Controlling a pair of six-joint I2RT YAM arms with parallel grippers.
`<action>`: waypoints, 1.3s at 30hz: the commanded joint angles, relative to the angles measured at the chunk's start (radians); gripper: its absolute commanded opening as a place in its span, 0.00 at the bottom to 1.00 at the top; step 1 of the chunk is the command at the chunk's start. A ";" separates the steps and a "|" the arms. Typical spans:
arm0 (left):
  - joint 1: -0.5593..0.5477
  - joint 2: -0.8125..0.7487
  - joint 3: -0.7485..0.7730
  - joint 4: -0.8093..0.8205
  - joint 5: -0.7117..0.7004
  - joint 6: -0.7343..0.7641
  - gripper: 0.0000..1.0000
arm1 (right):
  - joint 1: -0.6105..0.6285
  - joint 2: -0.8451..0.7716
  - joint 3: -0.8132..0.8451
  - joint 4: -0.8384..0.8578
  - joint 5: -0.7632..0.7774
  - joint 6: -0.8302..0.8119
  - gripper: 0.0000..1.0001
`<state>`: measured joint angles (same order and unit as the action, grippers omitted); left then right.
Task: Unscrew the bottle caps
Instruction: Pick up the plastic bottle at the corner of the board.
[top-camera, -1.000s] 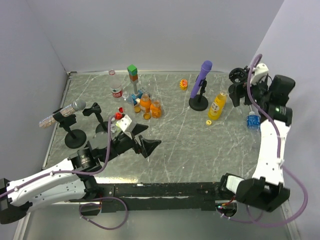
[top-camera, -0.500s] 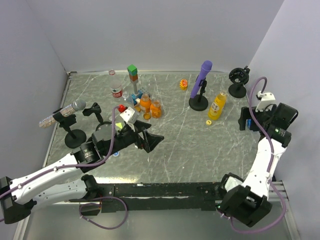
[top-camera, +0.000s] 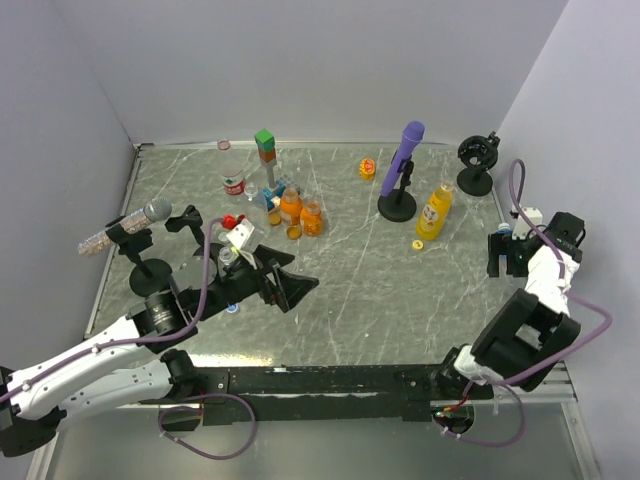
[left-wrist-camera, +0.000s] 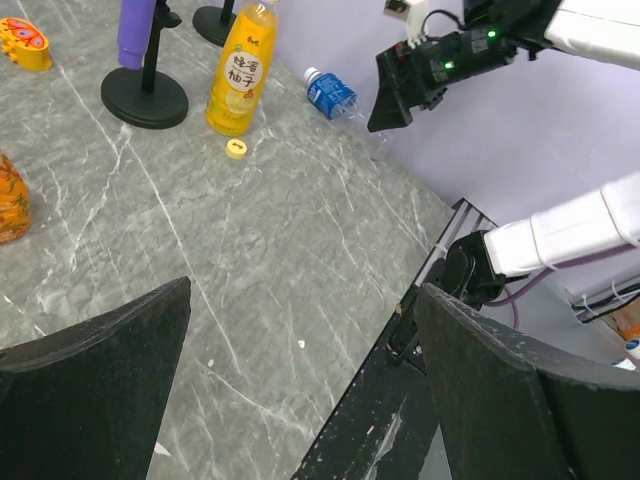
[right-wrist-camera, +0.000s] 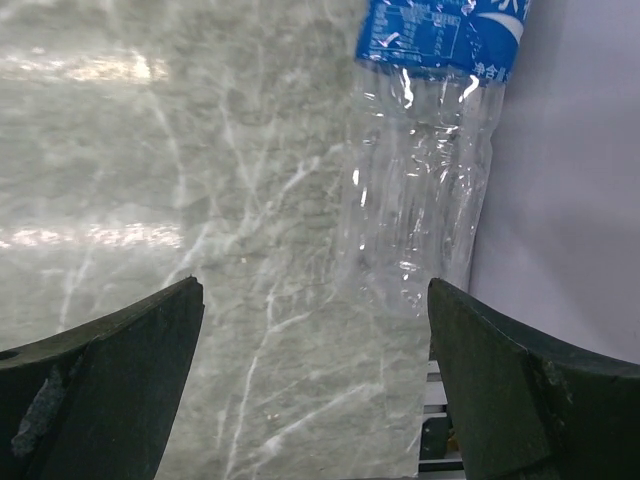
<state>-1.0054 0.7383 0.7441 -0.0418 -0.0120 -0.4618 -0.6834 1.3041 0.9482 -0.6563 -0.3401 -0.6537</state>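
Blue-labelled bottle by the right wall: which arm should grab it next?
Right. The right end effector, open, hangs just by the blue-labelled bottle; the left end effector, also open, is far off.

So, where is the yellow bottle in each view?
Top external: the yellow bottle is right of centre, in the upper half.
Left wrist: it is at the top edge, left of centre.
Right wrist: not in it.
Shared landmark: the purple mic, just left of it in both views.
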 joint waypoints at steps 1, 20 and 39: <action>0.002 -0.048 -0.012 -0.030 0.015 -0.014 0.97 | -0.005 0.075 0.050 0.083 0.075 -0.035 0.99; 0.002 -0.106 -0.074 -0.030 0.015 -0.028 0.97 | 0.073 0.429 0.205 0.081 0.181 -0.021 0.96; 0.002 -0.037 -0.106 0.088 0.119 -0.069 0.97 | 0.068 0.134 -0.083 -0.086 0.038 -0.277 0.45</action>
<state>-1.0054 0.6933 0.6254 -0.0212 0.0578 -0.5201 -0.6094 1.5639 0.9386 -0.5858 -0.2203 -0.7918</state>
